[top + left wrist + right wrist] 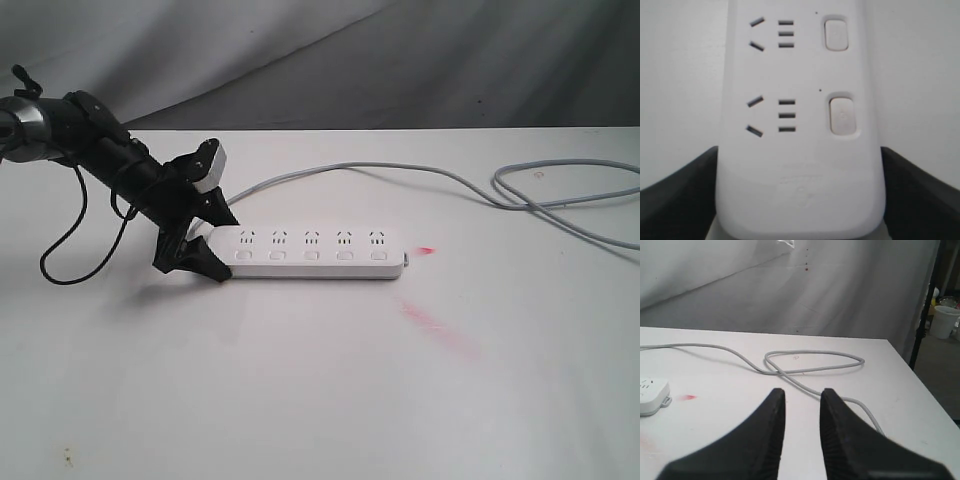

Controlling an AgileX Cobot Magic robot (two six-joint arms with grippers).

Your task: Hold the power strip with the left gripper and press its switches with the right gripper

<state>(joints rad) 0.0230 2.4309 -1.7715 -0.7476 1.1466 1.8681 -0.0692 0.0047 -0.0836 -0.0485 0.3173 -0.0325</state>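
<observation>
Status, everything placed relative to the power strip [315,252]:

- Strip lies flat on the counter [300,420], sockets and buttons up.
- Left tool [222,248] is at one rounded end of the strip, straddling its width. In the left wrist view its fingers [685,195] sit flush against both long edges with no gap visible, so I read it as clamped on the strip. Hold step looks done.
- Right tool [801,392] is off the strip, past the free end opposite the left tool. It does not show in the exterior view. Its own camera catches only that end of the strip, off to one side. Jaws nearly clenched with a narrow slit between them and nothing in it. Looks like a poking posture.
- Switches [311,257]: five in a row along one long edge of the strip, nothing touching them. I can't tell on or off, and no lamps are visible.
- Grey cord [450,180] runs behind the strip and loops well beyond the free end. It lies in the area the right tool looks over, so it may be a snag risk on approach.
- Red smears [440,325] on the counter just off the free end. Unclear what they are.

Judgement: hold is done, pressing not started. Left to do: bring the right tool over the strip and push all five buttons.
</observation>
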